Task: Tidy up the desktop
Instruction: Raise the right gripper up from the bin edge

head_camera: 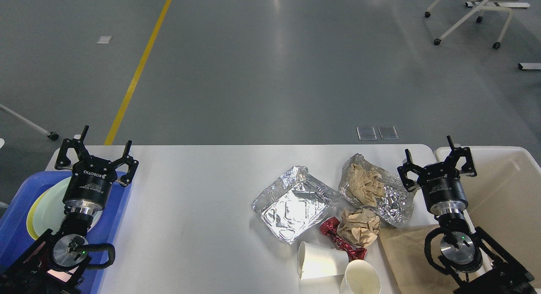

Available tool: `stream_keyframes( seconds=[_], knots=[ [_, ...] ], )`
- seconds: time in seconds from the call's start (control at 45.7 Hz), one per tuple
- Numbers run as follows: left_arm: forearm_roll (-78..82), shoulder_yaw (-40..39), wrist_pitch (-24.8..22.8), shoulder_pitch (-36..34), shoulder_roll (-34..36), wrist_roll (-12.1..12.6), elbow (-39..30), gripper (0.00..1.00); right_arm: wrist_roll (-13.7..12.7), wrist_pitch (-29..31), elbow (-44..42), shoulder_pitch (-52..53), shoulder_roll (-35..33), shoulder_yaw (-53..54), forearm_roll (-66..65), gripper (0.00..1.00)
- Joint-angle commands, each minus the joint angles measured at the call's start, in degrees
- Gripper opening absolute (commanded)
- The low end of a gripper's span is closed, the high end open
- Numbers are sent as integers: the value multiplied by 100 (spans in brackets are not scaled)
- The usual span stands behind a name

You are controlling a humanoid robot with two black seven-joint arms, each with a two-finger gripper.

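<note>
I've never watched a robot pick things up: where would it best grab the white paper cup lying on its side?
Probably across the round body of the tipped white paper cup, near its middle, coming straight down from above with the open right gripper. It lies on the white desktop with its curved side up. The upright paper cup crowds one end, so fingers fit better across the body.
</note>
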Motion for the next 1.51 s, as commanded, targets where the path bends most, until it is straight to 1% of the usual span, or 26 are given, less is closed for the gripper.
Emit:
stream_keyframes(
  seconds=[0.0, 0.131, 0.262, 0.416, 1.05, 1.159, 1.269, 1.422, 1.487],
  knots=[
    [0, 3, 3, -2, 2, 0, 0, 96, -8, -7, -27, 84, -5, -29, -86, 100],
    [0, 3, 3, -2, 2, 0, 0, 96, -26, -7, -27, 92, -84, -38, -104, 100],
    [0, 3, -5, 7, 2, 0, 0, 96, -166, 2, -45, 66, -93, -64, -16, 100],
    [0, 3, 3, -2, 2, 0, 0, 96, -193, 2, -45, 66, -84, -231, -25, 100],
    [0, 12, 3, -2, 2, 8, 0, 96, -202, 11, 43, 93, -119, -451, -95, 100],
    [0, 12, 3, -2, 2, 8, 0, 96, -176, 107, 122, 84, -269, -451, -147, 100],
    [0, 12, 3, -2, 2, 8, 9, 96, -149, 116, 149, 101, -286, -434, -420, 100],
    [0, 12, -5, -2, -7, 8, 9, 96, -114, 125, 184, 110, -304, -372, -438, 100],
    [0, 21, 3, -2, 2, 8, 0, 96, -70, 230, 315, 93, -435, -398, -438, 100]
  ],
)
